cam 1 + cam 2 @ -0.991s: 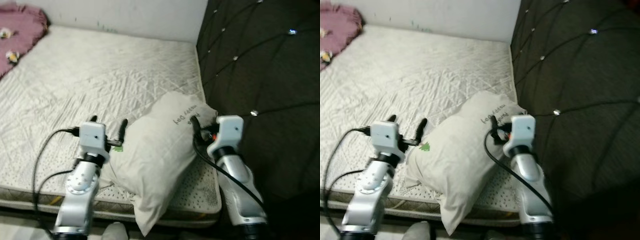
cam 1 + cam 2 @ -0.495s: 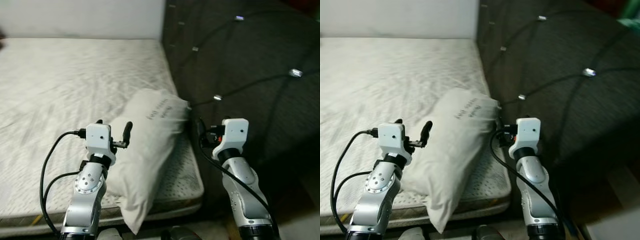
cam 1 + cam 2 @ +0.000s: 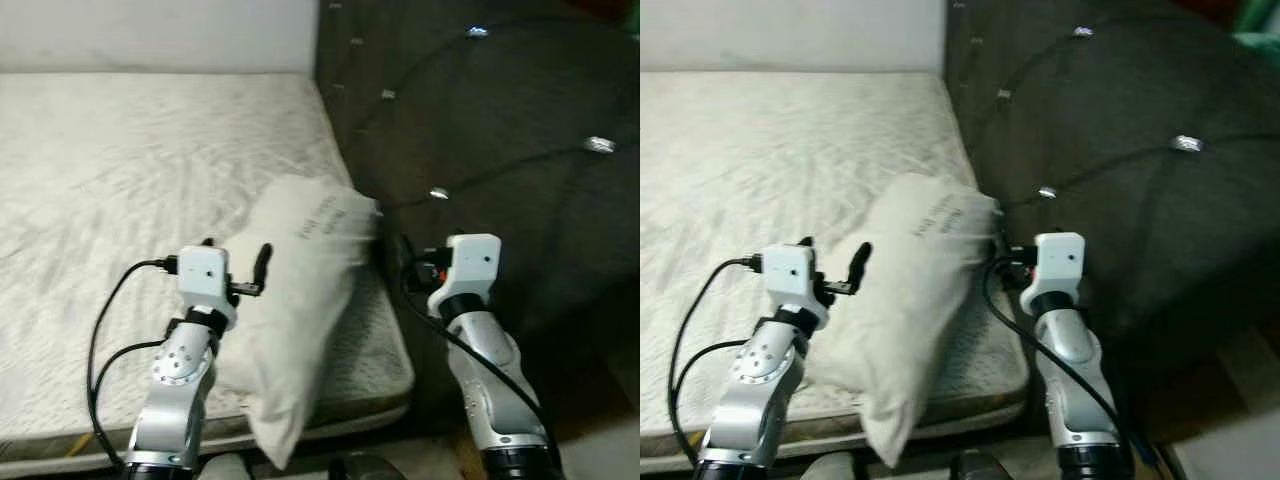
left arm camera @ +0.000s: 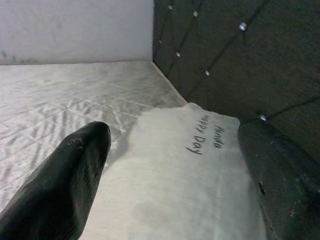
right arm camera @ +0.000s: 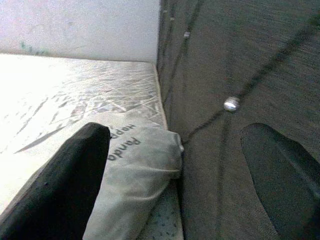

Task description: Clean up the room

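Note:
A pale grey pillow with dark lettering lies at the mattress's near right corner, its lower end hanging over the front edge. My left gripper is open at the pillow's left side, one finger against its edge. In the left wrist view the pillow lies between the spread fingers. My right gripper is open just right of the pillow's top corner, close to the dark headboard. The right wrist view has the pillow's corner beside one finger.
The quilted mattress stretches away to the left and back to a white wall. The dark tufted headboard with shiny studs runs along the bed's right side. A strip of floor lies at the lower right.
The camera has swung to the right, and the pink blanket has left the picture. My right gripper, earlier at the pillow's top corner, now stands a little clear of it.

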Robot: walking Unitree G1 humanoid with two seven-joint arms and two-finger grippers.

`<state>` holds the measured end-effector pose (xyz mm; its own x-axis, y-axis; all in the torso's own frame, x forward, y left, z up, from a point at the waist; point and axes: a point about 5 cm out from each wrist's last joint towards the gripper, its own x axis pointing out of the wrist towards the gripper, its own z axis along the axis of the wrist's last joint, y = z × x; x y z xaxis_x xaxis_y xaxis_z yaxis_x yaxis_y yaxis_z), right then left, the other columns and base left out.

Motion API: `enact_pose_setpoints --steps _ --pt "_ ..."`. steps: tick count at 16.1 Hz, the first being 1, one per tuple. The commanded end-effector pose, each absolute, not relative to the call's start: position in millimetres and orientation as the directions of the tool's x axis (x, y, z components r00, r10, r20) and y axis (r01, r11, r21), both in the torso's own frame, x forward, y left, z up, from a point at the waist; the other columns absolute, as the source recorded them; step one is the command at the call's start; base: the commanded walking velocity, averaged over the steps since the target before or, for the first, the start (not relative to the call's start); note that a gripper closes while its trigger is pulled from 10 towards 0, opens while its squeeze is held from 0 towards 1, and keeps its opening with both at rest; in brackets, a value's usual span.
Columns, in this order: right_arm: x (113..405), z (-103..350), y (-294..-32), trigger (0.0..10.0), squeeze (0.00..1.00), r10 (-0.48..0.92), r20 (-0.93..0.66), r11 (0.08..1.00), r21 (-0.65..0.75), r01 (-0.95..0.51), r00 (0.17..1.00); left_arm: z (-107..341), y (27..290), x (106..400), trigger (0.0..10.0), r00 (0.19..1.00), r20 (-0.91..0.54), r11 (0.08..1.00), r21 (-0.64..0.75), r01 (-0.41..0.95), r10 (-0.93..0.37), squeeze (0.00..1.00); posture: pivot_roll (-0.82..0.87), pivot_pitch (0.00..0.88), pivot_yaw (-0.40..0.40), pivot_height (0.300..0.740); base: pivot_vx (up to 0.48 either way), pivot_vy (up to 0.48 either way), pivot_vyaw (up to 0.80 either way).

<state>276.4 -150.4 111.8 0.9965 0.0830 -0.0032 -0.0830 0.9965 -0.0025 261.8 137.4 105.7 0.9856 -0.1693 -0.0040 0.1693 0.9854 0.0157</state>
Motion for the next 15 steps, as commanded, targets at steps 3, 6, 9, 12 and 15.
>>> enact_pose_setpoints --steps 3,6,9,12,15 --pt "279.1 113.4 -147.2 10.0 0.00 0.093 0.007 0.996 0.007 -0.093 0.996 109.9 138.5 261.9 10.0 0.982 0.009 0.982 0.006 0.190 -0.190 0.00 -0.02 0.037 -0.068 0.740 0.000 0.480 0.00" --pt "279.3 113.1 -146.2 10.0 0.00 0.094 0.007 0.995 0.009 -0.095 0.996 111.2 140.8 261.2 10.0 0.987 0.025 0.986 0.035 0.161 -0.161 0.00 -0.01 0.037 -0.069 0.740 0.000 0.320 0.00" --pt "279.2 112.4 -145.0 10.0 0.00 0.096 0.009 0.995 0.014 -0.096 0.995 111.1 140.7 260.3 10.0 0.984 0.031 0.984 0.003 0.178 -0.178 0.00 -0.01 0.040 -0.062 0.740 0.000 0.000 0.00" --pt "279.6 112.6 -143.7 10.0 0.00 0.098 0.013 0.995 0.024 -0.099 0.995 111.3 140.5 259.6 10.0 0.983 0.035 0.984 0.002 0.181 -0.181 0.00 -0.01 0.040 -0.062 0.740 0.000 0.000 0.00" --pt "279.7 113.3 -144.1 10.0 0.00 0.096 0.016 0.995 0.025 -0.096 0.995 112.0 141.1 260.0 10.0 0.984 0.036 0.984 0.025 0.174 -0.175 0.00 -0.01 0.046 -0.065 0.740 0.000 0.000 0.00"
